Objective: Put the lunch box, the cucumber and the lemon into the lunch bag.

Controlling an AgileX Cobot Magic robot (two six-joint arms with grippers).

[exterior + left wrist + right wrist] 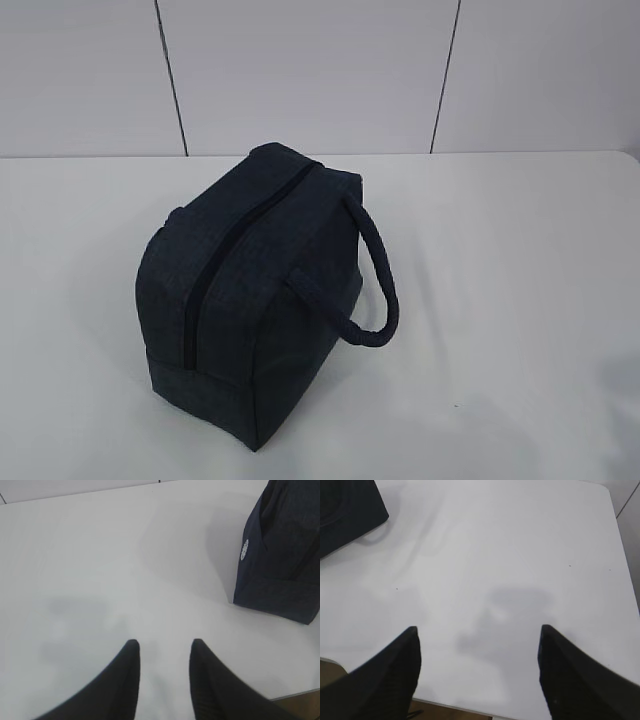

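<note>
1. The left gripper (pixel 162 647) is hanging well above the white table (pixel 100 570); its two black fingers (pixel 125 680) are standing a narrow gap apart, gripping nothing, with only bare tabletop showing between them.
2. The right gripper (pixel 480 635) is hovering over the near edge of the table (pixel 495 555) with its fingers (pixel 395 670) spread wide, released and empty.
3. Out from the left gripper, to its right, the lunch bag (pixel 280 555) is sitting on the table, well apart from the fingertips. A small round white patch (pixel 244 550) is showing on its dark end panel; whatever is printed there is too small to read.
4. Out from the right gripper, only a dark corner of the lunch bag (pixel 345 510) is showing at the upper left of the right wrist view, also well apart from the fingers.
5. In the exterior view the lunch bag (pixel 250 300) is standing upright near the middle of the table (pixel 520 300), its zipper (pixel 215 265) running along the top and appearing zipped up, and one looped handle (pixel 375 275) drooping off its right side.
6. No brand name or lettering is readable anywhere on the bag.
</note>
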